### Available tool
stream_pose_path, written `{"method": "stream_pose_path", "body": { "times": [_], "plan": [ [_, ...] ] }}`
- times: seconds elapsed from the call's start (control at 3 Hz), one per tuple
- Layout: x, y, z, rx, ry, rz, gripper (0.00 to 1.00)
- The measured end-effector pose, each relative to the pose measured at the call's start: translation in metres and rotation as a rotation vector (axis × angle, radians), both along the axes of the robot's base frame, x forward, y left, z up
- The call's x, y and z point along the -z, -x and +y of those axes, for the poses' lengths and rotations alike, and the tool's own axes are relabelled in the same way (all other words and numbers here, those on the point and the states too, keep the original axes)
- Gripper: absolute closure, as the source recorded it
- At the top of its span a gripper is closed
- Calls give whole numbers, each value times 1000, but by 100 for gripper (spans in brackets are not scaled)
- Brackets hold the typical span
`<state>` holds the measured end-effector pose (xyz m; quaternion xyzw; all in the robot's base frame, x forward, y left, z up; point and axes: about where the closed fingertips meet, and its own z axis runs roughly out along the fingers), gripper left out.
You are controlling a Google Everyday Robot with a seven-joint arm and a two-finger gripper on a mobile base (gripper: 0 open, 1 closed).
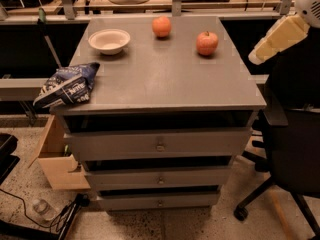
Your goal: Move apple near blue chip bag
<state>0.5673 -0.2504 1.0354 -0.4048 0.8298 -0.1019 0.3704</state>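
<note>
A pale-yellow tapering pincer (257, 56), smooth and matte, shows at the upper right, under a rounded white arm joint (309, 1).
</note>
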Motion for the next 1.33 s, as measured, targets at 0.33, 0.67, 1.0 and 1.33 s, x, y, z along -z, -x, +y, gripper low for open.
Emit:
{"method": "stream_pose_path", "body": {
  "times": [0.33, 0.67, 1.0, 1.33],
  "plan": [
    [0, 0, 0, 0, 0, 0, 0],
    [-5, -3, 1, 10, -37, -37, 0],
    [-17, -56, 13, -2, -151, -141, 0],
    [-21, -127, 19, -41, -277, -241, 0]
  ]
}}
